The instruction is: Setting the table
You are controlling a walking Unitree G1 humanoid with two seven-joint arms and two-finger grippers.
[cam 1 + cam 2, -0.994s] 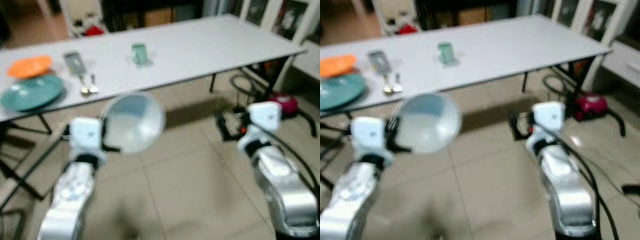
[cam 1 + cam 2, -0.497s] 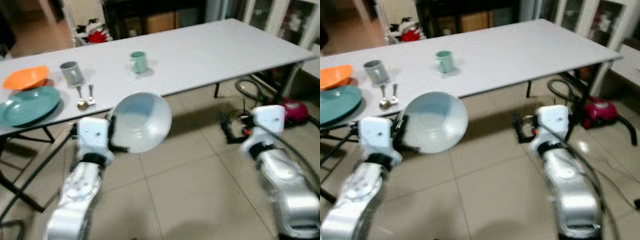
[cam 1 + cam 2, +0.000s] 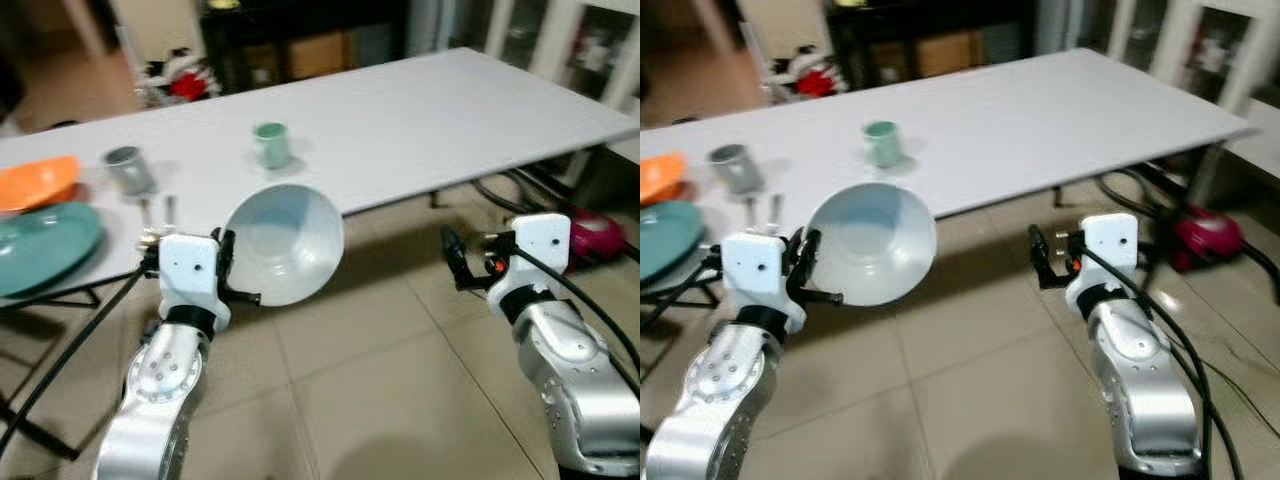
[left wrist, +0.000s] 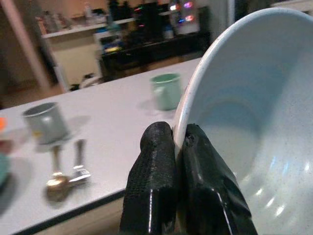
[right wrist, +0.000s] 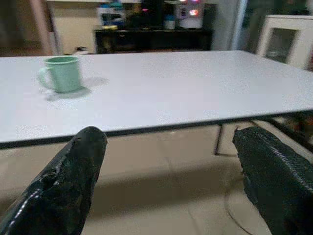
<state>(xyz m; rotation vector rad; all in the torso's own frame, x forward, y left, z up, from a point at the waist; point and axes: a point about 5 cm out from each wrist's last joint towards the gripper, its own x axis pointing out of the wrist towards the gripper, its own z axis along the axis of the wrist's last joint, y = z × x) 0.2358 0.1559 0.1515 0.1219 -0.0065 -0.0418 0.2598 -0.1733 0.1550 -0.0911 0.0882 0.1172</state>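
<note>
My left gripper [image 4: 177, 142] is shut on the rim of a pale blue bowl [image 3: 285, 243], held tilted in front of the white table's near edge [image 3: 400, 195]. On the table stand a green mug [image 3: 269, 144] and a grey cup [image 3: 124, 169]; a spoon and fork [image 3: 155, 208] lie beside the cup. A teal plate [image 3: 45, 245] and an orange dish [image 3: 35, 182] sit at the table's left end. My right gripper [image 5: 166, 152] is open, empty, and held low before the table edge.
A magenta vacuum cleaner [image 3: 600, 232] and black cables [image 3: 495, 190] lie on the tiled floor under the table's right end. Black table legs [image 3: 60, 370] stand at the left. A dark shelf unit [image 3: 290, 50] is behind the table.
The camera has shifted, and the table now sits closer. The bowl stays held in my left gripper, now nearer the table edge. The right gripper has moved too, still open and empty.
</note>
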